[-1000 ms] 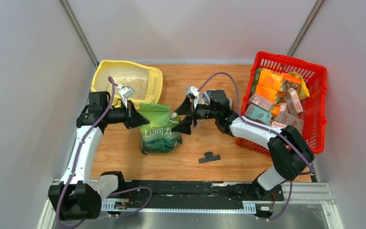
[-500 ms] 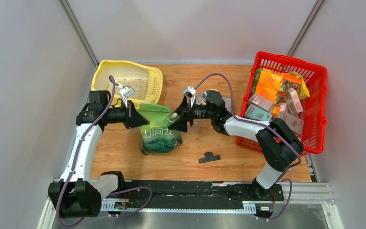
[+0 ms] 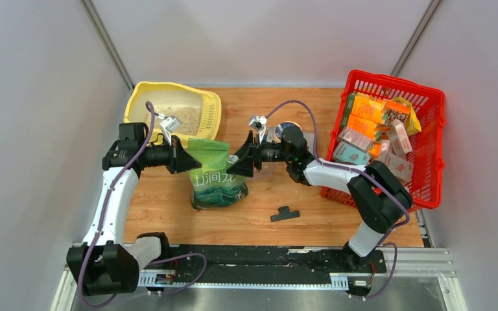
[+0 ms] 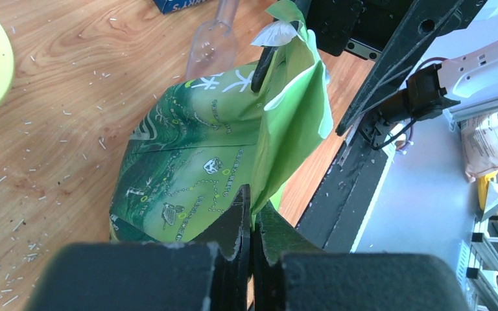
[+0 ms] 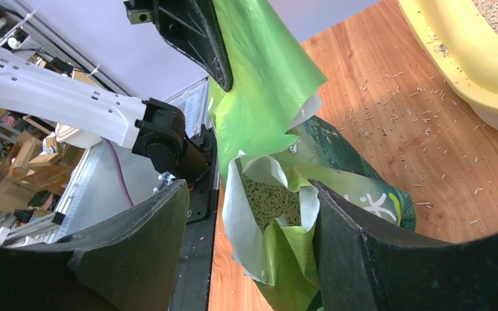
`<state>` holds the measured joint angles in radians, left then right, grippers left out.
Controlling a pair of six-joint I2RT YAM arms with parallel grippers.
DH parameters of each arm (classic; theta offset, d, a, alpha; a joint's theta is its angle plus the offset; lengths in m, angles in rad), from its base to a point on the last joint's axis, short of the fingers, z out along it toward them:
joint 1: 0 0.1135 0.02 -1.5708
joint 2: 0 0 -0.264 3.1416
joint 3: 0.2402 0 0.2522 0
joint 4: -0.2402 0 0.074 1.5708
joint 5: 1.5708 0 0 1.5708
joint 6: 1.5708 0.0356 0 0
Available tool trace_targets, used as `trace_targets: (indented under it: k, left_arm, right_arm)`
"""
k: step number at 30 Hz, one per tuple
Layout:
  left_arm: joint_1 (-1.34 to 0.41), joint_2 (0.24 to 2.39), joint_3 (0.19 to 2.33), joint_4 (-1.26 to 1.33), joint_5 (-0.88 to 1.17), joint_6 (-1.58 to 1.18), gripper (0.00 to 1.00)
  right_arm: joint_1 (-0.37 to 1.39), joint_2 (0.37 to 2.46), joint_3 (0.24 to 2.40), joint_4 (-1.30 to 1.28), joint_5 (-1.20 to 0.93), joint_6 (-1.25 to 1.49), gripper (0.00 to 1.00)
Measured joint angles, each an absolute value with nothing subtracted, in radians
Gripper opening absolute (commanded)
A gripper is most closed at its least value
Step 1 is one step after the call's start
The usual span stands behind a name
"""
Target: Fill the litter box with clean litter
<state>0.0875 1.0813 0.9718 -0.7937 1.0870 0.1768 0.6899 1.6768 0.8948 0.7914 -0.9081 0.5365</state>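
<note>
The litter box sits in the surface's far-left corner, and my left end effector clamps one lip of the litter pouch just in front, steadying it. My right end effector, jaws apart, straddles the opposite lip, ready to grip.

You've got one litter box upper left, one green litter pouch centre, one red basket right, and one black clip on one bench. Two pincers: left pincer, right pincer. The cartons overlap, so no exact count.
</note>
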Motion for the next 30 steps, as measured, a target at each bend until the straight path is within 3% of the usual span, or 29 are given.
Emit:
trace_targets:
  k: [15,22,30]
  left_arm:
    - [0.101,1.081,0.971,-0.792,1.090,0.177,0.00]
    - [0.104,1.083,0.971,-0.793,1.090,0.178,0.00]
    - [0.113,1.092,0.971,-0.793,1.098,0.178,0.00]
  right_arm:
    - [0.698,1.697,0.889,0.794,-0.811,0.606,0.66]
    - [0.702,1.732,0.892,0.810,-0.807,0.607,0.52]
    - [0.701,1.757,0.924,0.848,-0.858,0.692,0.45]
